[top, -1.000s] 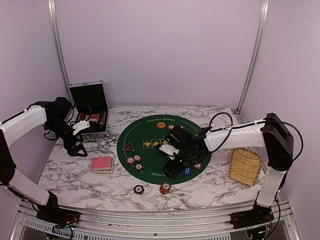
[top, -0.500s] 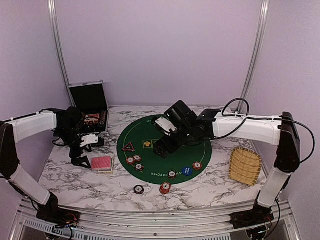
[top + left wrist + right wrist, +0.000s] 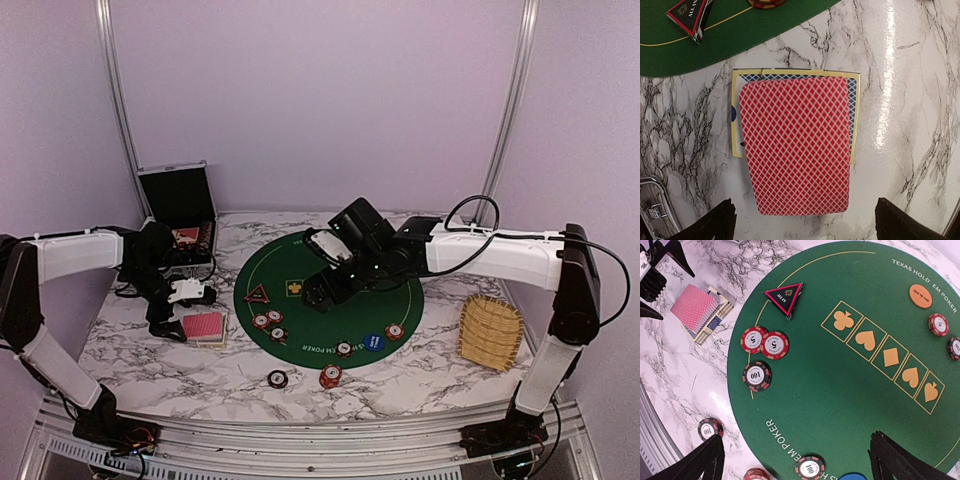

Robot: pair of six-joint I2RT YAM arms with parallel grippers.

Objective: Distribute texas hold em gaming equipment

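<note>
A red-backed card deck (image 3: 203, 327) lies on its box on the marble, left of the green mat (image 3: 300, 310). My left gripper (image 3: 176, 322) is open and empty just left of the deck. In the left wrist view the deck (image 3: 795, 145) sits just ahead of the open gripper (image 3: 804, 221). My right gripper (image 3: 318, 297) hovers open and empty over the mat (image 3: 840, 385). The right wrist view shows the triangular marker (image 3: 784, 296), two red chips (image 3: 765, 342), a dark chip (image 3: 757, 376), the orange button (image 3: 920, 296) and another dark chip (image 3: 810, 468).
An open black case (image 3: 180, 215) stands at the back left. A wicker tray (image 3: 490, 332) lies at the right. A dark chip (image 3: 277, 379) and a red chip stack (image 3: 331, 376) sit on the marble in front of the mat. A blue chip (image 3: 374, 343) lies on the mat's near edge.
My right gripper rose from the mat's near right and moved back and left over its middle. My left gripper moved right and nearer, up to the card deck.
</note>
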